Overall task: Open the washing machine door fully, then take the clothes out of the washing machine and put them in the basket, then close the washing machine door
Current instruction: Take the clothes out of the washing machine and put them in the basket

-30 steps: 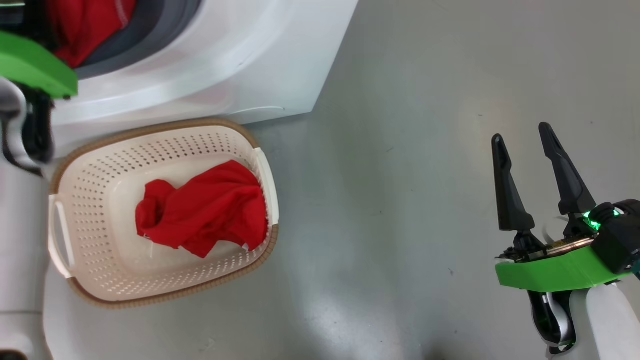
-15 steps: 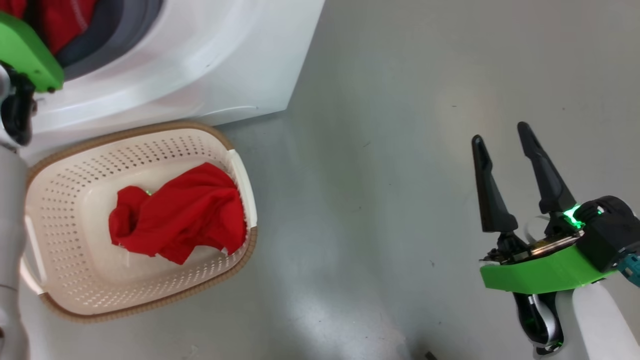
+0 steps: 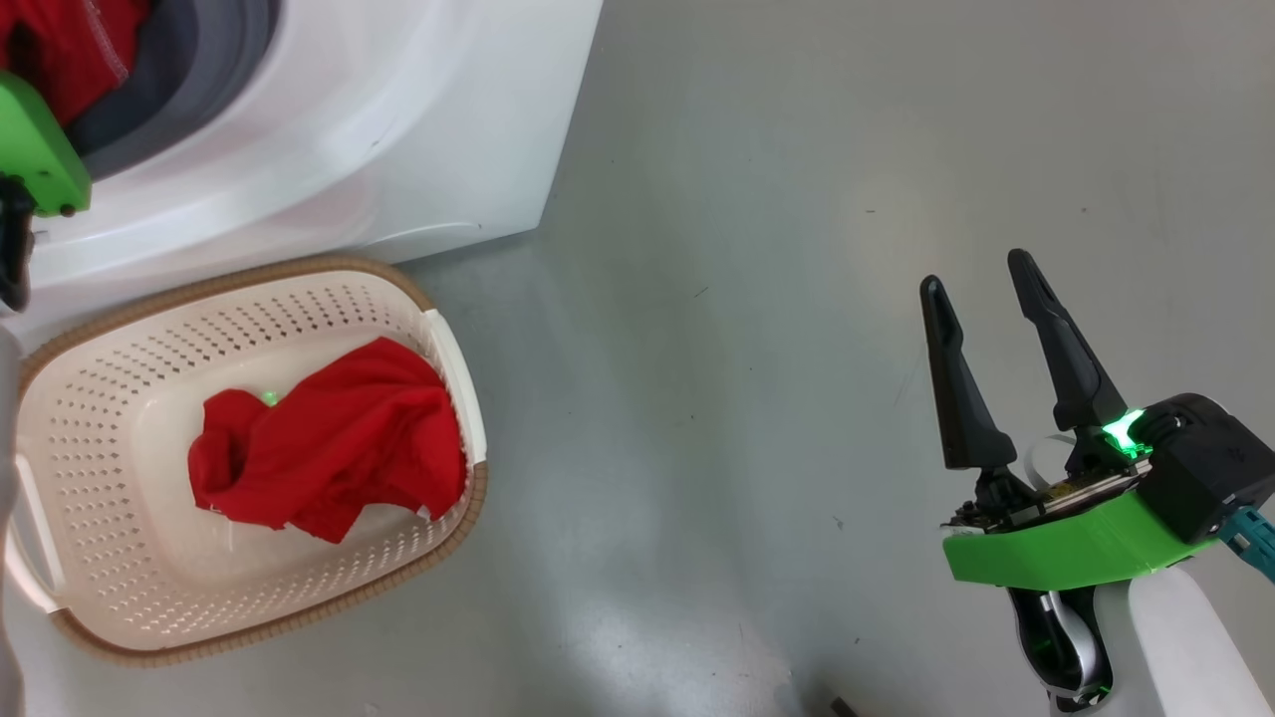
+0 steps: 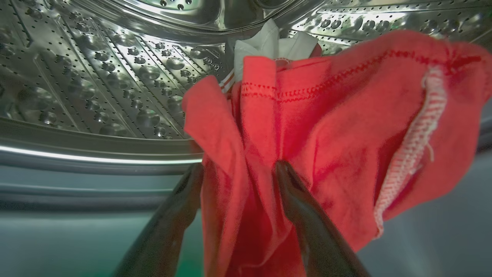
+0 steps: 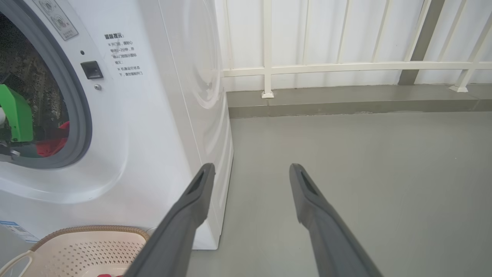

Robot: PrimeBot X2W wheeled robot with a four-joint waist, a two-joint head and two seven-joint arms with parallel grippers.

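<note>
— Where are the clothes?
— One red piece lies crumpled in the basket, lower left of the head view, just in front of the washing machine. Another red garment fills the centre and right of the left wrist view, inside the steel drum.
— The left tool?
— Spread wide, with a fold of that red garment between its fingers.
— The right tool?
— Wide open and holding nothing, over bare floor at lower right, well apart from the basket.
</note>
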